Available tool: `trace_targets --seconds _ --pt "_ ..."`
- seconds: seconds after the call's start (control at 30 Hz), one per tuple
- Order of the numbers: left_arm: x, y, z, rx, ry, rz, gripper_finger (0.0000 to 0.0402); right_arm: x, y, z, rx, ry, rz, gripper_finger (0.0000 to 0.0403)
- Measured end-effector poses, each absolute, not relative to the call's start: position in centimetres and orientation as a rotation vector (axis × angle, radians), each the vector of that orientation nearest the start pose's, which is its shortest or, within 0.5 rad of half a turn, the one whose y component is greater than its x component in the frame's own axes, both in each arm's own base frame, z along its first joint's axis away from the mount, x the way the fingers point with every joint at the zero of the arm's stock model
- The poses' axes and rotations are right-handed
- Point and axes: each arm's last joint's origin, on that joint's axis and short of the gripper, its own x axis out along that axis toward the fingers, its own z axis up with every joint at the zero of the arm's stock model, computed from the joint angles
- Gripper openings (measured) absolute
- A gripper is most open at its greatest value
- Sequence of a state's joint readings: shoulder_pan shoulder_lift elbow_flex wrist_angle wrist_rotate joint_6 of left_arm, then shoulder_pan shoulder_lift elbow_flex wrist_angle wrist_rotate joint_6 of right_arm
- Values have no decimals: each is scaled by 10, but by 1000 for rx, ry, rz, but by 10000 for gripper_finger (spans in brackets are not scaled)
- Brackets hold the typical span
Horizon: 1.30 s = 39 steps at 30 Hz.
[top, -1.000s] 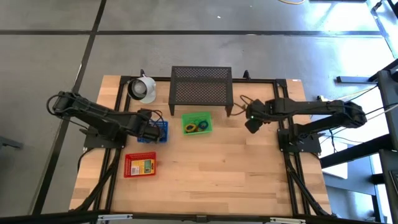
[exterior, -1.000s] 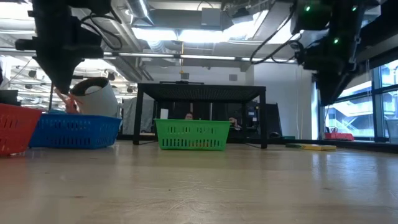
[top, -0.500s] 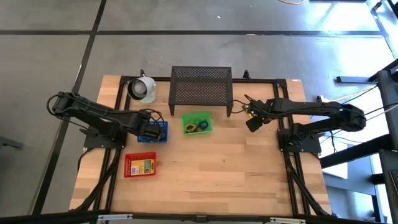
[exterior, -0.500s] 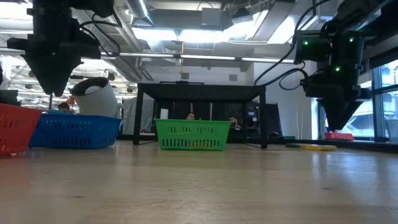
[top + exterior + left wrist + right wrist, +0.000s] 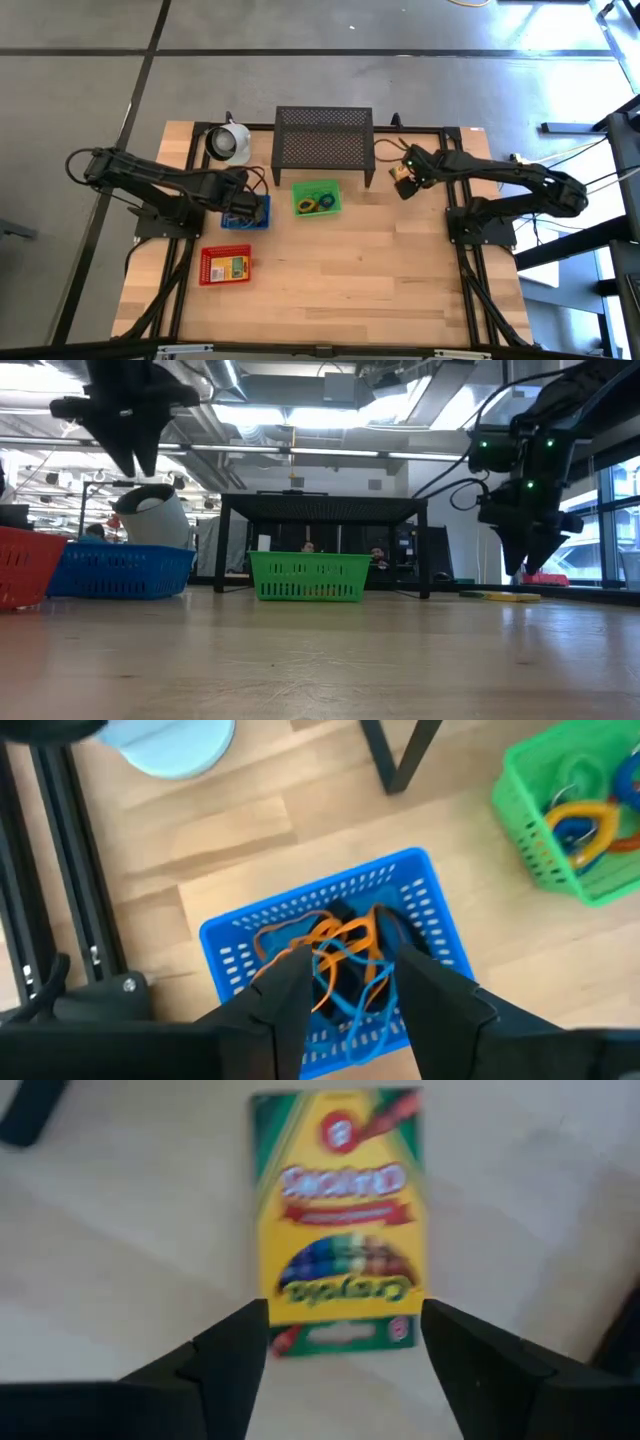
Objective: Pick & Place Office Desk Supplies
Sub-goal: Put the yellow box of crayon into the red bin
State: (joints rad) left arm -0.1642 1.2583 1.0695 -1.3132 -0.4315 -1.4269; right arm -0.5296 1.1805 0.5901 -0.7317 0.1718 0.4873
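Note:
My left gripper (image 5: 243,206) (image 5: 350,970) hangs open above the blue basket (image 5: 420,880) (image 5: 262,212), touching nothing. In the basket lie orange and blue rubber-band loops (image 5: 345,945) and small black clips. A yellow crayon box (image 5: 340,1210) (image 5: 399,172) lies flat on the table right of the black mesh stand (image 5: 323,140). My right gripper (image 5: 345,1325) (image 5: 402,182) hovers open over the box, one finger on either side of its near end, without touching it; in the low view its tips (image 5: 530,565) stand above the table.
A green basket (image 5: 317,198) with coloured loops stands in front of the stand. Toward the near left is a red basket (image 5: 224,267) holding a crayon box. A white cup-like object (image 5: 228,142) sits at the far left. Bare wood fills the table's near half.
My left gripper has risen from the blue basket, and the orange loop seen at its tips a second ago is no longer there. My right gripper has moved toward the far edge and come down over the crayon box.

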Motion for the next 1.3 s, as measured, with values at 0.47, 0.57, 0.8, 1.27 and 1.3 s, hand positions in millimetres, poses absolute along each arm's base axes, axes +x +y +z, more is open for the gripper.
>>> trace_targets --seconds 0.47,0.57,0.8,1.27,1.3 --pt "199 -15 277 -693 953 1114 122 135 -115 138 824 996 -999 261" --pt "201 -9 278 -669 960 1095 119 133 -112 135 850 1006 -975 261" --pt "223 15 283 -562 868 930 114 132 -107 130 892 1031 -844 261" --pt "313 53 303 -172 368 507 128 141 -92 128 862 1078 -738 261" --pt "319 54 297 -162 370 497 133 141 -91 128 861 1079 -731 261"
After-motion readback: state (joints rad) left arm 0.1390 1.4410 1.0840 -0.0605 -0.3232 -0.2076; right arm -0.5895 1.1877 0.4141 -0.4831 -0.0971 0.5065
